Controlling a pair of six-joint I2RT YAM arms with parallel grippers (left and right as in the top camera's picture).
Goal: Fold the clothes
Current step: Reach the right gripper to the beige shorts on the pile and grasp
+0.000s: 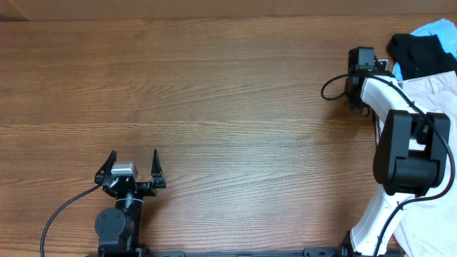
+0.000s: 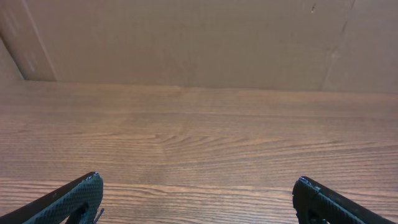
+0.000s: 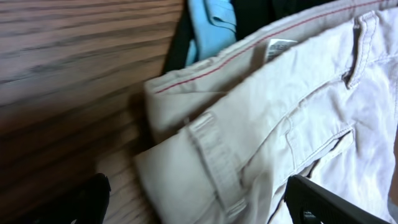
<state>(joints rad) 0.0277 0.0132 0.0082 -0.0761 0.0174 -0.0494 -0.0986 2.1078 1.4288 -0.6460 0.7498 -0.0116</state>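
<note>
The left fingers [image 2: 71,198] stand spread wide over the wooden bench [image 2: 199,143]. The right fingers [image 3: 329,202], also wide apart, hang over the waistband of the beige trousers [image 3: 280,124]. The trousers lie at the bench's right edge beside a black garment [image 1: 421,48] and a blue garment [image 3: 211,18].

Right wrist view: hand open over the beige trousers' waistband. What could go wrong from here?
1. The trousers lie against the black garment and blue garment; the right hand might drag those along.
2. The waistband corner is folded over, so a pinch there may catch several layers.
</note>
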